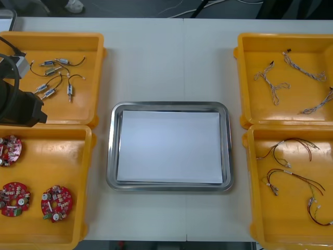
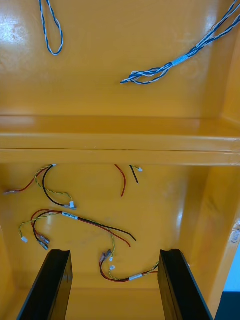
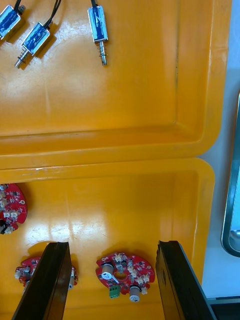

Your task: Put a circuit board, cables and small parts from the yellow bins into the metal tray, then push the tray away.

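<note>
The metal tray (image 1: 111, 156), white inside, lies mid-table between the yellow bins. My left arm (image 1: 18, 101) hangs over the left bins. In its wrist view the left gripper (image 3: 112, 245) is open above the near left bin (image 3: 190, 210), with a round red circuit board (image 3: 124, 275) between the fingers and below them. Two more boards (image 3: 30, 267) (image 3: 12, 207) lie nearby. My right gripper (image 2: 115, 252) is open over the near right bin (image 2: 210, 210), above red and yellow cables (image 2: 75, 220).
Small metal parts (image 1: 52, 70) lie in the far left bin (image 1: 99, 62). Twisted blue and white cables (image 1: 273, 86) lie in the far right bin (image 1: 240, 78). Three boards (image 1: 56, 202) sit in the near left bin. The tray's rim (image 3: 232, 210) is beside the left bins.
</note>
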Robot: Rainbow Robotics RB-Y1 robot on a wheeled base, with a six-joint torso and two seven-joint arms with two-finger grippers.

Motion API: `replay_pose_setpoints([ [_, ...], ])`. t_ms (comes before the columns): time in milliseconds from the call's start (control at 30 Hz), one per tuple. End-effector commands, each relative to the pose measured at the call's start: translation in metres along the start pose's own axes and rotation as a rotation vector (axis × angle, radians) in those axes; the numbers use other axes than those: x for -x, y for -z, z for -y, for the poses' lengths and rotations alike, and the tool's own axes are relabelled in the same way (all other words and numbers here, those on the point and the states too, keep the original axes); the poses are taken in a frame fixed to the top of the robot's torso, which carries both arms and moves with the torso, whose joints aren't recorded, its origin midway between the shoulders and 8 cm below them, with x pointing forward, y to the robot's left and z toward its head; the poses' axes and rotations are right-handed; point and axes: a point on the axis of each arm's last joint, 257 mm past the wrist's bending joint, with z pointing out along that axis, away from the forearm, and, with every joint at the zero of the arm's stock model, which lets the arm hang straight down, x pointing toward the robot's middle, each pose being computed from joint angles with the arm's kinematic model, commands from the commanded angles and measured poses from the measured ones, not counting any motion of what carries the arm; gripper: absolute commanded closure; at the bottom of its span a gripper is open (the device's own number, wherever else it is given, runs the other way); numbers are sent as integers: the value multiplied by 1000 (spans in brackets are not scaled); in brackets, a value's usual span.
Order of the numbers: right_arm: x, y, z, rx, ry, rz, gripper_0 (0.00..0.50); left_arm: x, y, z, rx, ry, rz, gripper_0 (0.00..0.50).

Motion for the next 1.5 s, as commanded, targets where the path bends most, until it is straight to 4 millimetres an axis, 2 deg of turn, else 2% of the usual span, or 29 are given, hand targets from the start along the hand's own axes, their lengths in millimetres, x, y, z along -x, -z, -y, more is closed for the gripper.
replay_pose_setpoints([
  [33,2,7,1,-1,-15,26,0,2,5,1,-2,-25,23,0],
  [1167,2,7,1,-1,-15,26,0,2,5,1,-2,-25,23,0],
  [1200,2,7,1,-1,-15,26,0,-18,-10,9,-28,-16,-30,0],
  [1267,2,7,1,-1,-15,26,0,-19,-12,12,-40,-8,-30,0],
  [1300,-25,-17,-5,21,-19,-54,0,-17,-10,10,-33,-10,-22,0],
  [1500,-34,-23,-12,14,23,-81,0,-14,-1,6,-26,-22,-24,0],
])
